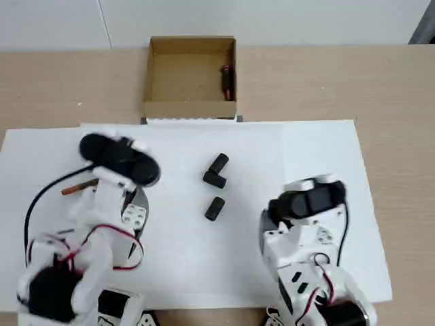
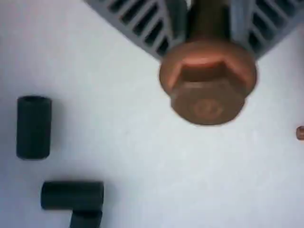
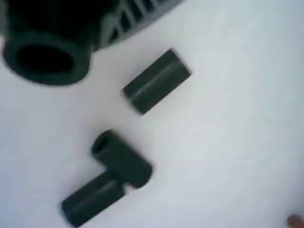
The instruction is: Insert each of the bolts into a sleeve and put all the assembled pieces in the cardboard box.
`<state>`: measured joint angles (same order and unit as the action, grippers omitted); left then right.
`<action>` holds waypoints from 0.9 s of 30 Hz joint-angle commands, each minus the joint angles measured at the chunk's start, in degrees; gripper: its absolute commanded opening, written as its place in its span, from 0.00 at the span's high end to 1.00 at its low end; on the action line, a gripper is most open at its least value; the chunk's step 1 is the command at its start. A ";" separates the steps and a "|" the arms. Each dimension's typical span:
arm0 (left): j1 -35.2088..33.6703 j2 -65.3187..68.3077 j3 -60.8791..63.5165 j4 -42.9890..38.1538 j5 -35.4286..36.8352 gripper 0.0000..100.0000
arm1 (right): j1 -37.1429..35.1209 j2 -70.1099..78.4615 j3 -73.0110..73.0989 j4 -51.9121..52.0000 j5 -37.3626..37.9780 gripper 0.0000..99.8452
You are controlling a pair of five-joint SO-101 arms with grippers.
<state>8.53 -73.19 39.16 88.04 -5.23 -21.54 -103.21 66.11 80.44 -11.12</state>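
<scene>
Left hand [image 2: 207, 23] clamped on bolt [image 2: 207, 85], hex head toward its wrist camera. Right hand [image 3: 78, 28] holds a sleeve [image 3: 45, 57], bore showing. Hands well apart across the counter [image 1: 380, 88], three loose sleeves [image 1: 213, 179] between; shank and bore likely need aligning.

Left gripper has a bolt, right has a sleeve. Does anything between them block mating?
A touching pair of sleeves and a single sleeve lie flat on the paper between the arms. They are likely a hindrance only if the bolt and held sleeve meet low.
</scene>
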 commanded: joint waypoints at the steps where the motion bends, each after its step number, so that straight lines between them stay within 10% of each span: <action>1: -0.18 -5.54 3.82 -2.55 4.04 1.00 | -3.30 -0.04 -0.35 -1.36 0.44 1.00; 27: 0.35 -30.95 26.42 -18.29 24.53 1.00 | -17.36 -0.04 13.10 -22.20 16.44 1.00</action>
<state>8.53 -103.60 65.45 72.40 14.55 -36.75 -103.56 78.51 62.95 3.38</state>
